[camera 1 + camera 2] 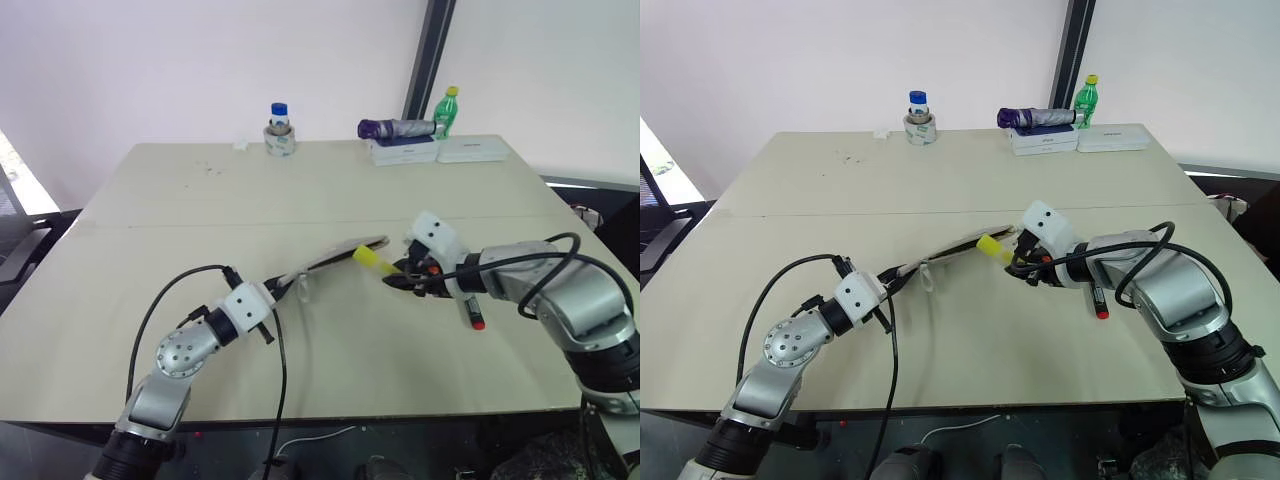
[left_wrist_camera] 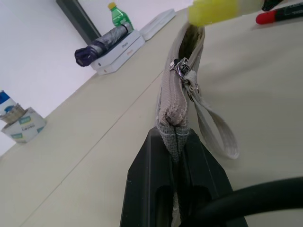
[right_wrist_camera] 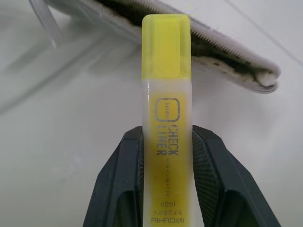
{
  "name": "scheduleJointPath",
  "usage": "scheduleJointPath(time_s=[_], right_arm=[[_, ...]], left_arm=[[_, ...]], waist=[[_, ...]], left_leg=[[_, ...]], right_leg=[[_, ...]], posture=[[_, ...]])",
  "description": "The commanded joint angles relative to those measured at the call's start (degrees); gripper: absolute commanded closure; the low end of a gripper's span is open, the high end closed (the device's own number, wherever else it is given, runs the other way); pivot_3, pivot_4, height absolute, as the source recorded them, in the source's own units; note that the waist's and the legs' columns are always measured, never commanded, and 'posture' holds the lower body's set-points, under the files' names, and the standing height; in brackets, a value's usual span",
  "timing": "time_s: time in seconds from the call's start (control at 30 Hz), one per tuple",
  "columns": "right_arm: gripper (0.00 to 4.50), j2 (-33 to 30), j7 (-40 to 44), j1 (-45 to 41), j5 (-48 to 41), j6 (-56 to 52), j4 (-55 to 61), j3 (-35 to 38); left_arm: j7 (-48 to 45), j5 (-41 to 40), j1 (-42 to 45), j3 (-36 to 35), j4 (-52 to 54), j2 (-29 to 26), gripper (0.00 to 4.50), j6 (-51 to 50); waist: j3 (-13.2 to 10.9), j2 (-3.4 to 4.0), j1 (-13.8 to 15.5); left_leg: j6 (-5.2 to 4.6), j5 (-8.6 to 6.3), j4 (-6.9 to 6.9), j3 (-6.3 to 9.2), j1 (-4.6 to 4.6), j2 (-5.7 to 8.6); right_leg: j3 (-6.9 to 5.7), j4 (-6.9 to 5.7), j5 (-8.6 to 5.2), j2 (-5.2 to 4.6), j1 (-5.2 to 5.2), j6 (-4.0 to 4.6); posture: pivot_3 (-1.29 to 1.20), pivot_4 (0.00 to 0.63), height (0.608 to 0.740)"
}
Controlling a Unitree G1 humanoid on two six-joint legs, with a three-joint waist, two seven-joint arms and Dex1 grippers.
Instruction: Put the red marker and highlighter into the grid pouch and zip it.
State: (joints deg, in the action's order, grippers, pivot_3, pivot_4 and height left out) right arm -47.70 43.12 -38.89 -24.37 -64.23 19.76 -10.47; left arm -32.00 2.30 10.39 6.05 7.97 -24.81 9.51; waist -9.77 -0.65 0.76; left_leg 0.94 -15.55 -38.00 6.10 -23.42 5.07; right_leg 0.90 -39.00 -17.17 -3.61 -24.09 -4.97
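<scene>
Now the right gripper (image 1: 1018, 262) fingers pinch the highlighter (image 1: 993, 247) at its body, tip near the open mouth of the grid pouch (image 1: 958, 249); it looks light, stiff, smooth. Left gripper (image 1: 892, 283) fingers, pressed together, clamp the soft pouch end. Red marker (image 1: 1099, 303) lies on the table (image 1: 940, 180). Count: 1 highlighter, 1 marker, 1 pouch
</scene>
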Motion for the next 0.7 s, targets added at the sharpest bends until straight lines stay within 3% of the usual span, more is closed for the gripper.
scheduleJointPath(time_s=[0.03, 0.2, 0.43, 0.7], right_arm=[[3.65, 0.1, -0.2, -1.5, 0.4, 0.0, 0.3, 0.7], [3.65, -0.2, 0.2, -1.6, 0.9, -0.2, 0.1, 0.1], [3.65, -1.7, 2.4, -1.6, 3.4, 1.9, -0.6, -4.3], [3.65, -2.2, 6.4, -2.1, 7.8, 6.7, -1.2, -10.7]], left_arm=[[0.4, 0.2, 0.3, 0.1, 1.7, -0.1, 4.5, 1.3], [0.1, 1.1, 0.3, 0.4, 1.8, -0.6, 4.5, 2.4], [-1.9, 6.9, 2.7, 3.5, -1.2, -5.4, 4.5, 11.7], [-6.3, 7.8, 5.3, 7.5, -5.0, -9.0, 4.5, 21.0]], waist=[[0.0, 0.0, 0.0], [0.0, 0.0, 0.0], [0.0, 0.0, 0.0], [0.0, 0.01, 0.0]], left_leg=[[0.0, 0.0, 0.0, 0.0, 0.0, 0.0], [0.0, 0.0, 0.0, 0.0, 0.0, 0.0], [0.0, 0.0, 0.0, 0.0, 0.0, 0.0], [0.0, 0.0, 0.01, 0.0, 0.0, 0.0]], right_leg=[[0.0, 0.0, 0.0, 0.0, 0.0, 0.0], [0.0, 0.0, 0.0, 0.0, 0.0, 0.0], [0.0, 0.0, 0.0, 0.0, 0.0, 0.0], [0.01, 0.01, 0.0, 0.0, -0.01, 0.0]], posture=[[0.0, 0.15, 0.74], [0.0, 0.15, 0.74], [0.0, 0.15, 0.74], [0.0, 0.15, 0.74]])
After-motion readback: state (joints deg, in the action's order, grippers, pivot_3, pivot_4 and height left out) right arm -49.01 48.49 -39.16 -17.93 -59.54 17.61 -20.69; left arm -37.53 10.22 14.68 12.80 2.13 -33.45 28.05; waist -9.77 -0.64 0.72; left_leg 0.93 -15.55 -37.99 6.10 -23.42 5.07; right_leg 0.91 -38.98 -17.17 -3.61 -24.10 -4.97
